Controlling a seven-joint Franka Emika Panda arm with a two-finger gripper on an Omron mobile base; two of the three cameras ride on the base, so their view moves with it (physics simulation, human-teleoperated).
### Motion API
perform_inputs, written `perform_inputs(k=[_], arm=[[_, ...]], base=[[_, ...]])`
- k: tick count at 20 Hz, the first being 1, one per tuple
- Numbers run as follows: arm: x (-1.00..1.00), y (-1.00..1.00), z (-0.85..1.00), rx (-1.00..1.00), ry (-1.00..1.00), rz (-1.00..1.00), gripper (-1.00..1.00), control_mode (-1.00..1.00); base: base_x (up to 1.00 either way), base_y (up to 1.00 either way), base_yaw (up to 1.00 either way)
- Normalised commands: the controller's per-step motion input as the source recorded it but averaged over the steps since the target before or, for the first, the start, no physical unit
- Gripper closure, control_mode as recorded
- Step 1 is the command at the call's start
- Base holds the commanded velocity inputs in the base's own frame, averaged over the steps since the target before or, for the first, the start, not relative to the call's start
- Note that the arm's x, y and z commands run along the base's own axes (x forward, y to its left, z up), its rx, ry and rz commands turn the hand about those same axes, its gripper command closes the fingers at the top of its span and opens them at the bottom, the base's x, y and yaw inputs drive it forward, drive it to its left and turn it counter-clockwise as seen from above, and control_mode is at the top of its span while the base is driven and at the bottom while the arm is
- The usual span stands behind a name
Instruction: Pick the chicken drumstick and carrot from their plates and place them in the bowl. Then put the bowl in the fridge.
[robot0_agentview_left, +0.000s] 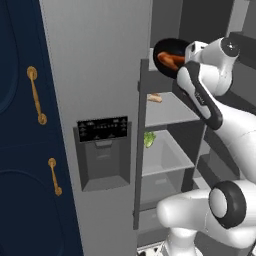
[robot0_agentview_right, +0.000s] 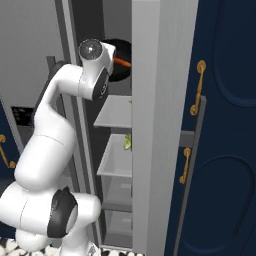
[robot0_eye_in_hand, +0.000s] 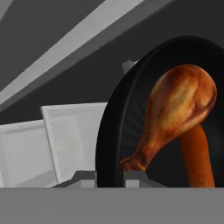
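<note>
Black, glossy bowl (robot0_eye_in_hand: 131, 131) sits close before the hand camera, its rim running down between the two finger tips. The gripper (robot0_eye_in_hand: 109, 177) has its jaws set narrow, one tip on each side of the bowl's wall, clamped on the rim. Inside the bowl lies the chicken drumstick (robot0_eye_in_hand: 175, 113), bulbous end up in the hand view, thin bone end down toward the fingers. Beside and partly under it lies the carrot (robot0_eye_in_hand: 199, 157), touching the drumstick.

From the left base view the bowl (robot0_agentview_left: 167, 57) is held high, tilted toward the camera, at the front edge of the top shelf level of the fridge (robot0_agentview_left: 95, 75), with orange-brown contents showing in it. The right base view shows the bowl (robot0_agentview_right: 120, 55) just beyond the arm's wrist, the orange carrot tip (robot0_agentview_right: 122, 62) poking out at its edge, partly hidden by the open fridge door (robot0_agentview_right: 160, 125).

Below the bowl, pale inner shelves (robot0_agentview_left: 167, 112) step down inside the fridge. A small tan item (robot0_agentview_left: 155, 98) lies on the upper shelf; a green leafy item (robot0_agentview_left: 149, 139) lies at the left of the next shelf down. A dark dispenser panel (robot0_agentview_left: 102, 130) is on the closed door. Navy cabinets (robot0_agentview_left: 20, 150) with brass handles (robot0_agentview_left: 35, 95) flank the fridge.
</note>
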Motion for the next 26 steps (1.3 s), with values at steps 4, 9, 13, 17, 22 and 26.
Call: perform_inputs(k=[4,9,13,17,22,26], arm=[[0.71,-0.09,0.02,-0.01,0.0,0.01,1.0,-1.0],[0.67,-0.06,0.23,0.0,0.02,0.0,1.0,-1.0],[0.47,-0.13,0.21,0.0,0.1,0.01,1.0,-1.0],[0.54,-0.11,-0.01,-0.02,0.03,0.01,1.0,-1.0],[0.6,-0.09,-0.02,0.0,0.0,0.0,1.0,-1.0],[0.48,0.0,-0.11,-0.02,0.0,0.0,1.0,-1.0]], base=[[0.0,0.0,0.0],[0.0,0.0,0.0],[0.0,0.0,0.0],[0.0,0.0,0.0],[0.0,0.0,0.0],[0.0,0.0,0.0]])
